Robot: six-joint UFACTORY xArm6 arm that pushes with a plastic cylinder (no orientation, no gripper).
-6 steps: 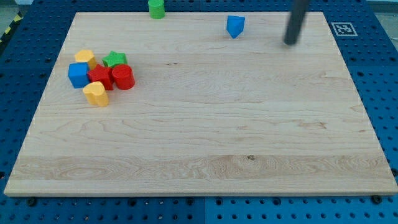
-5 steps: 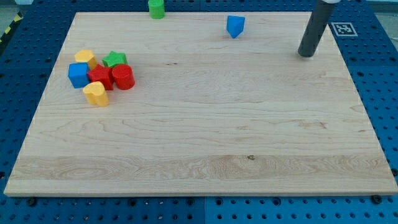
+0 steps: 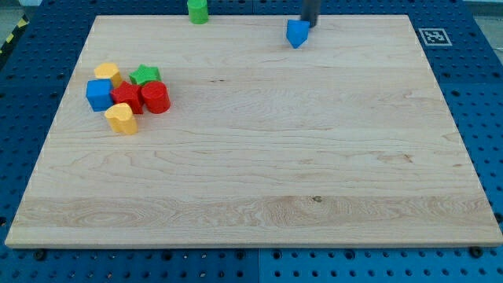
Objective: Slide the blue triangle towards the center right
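Observation:
The blue triangle (image 3: pixel 296 34) sits near the top edge of the wooden board (image 3: pixel 259 157), a little right of the middle. My tip (image 3: pixel 310 24) stands right behind it, at its upper right corner, touching or nearly touching it. Only the lowest part of the dark rod shows at the view's top.
A green block (image 3: pixel 197 11) sits at the top edge, left of the triangle. At the left is a cluster: yellow block (image 3: pixel 108 74), green star (image 3: pixel 145 75), blue cube (image 3: pixel 99 95), red block (image 3: pixel 126 97), red cylinder (image 3: pixel 156 97), yellow block (image 3: pixel 121 118).
The rod has moved from the board's upper right to the left and up, ending just behind the blue triangle. The blocks have not moved.

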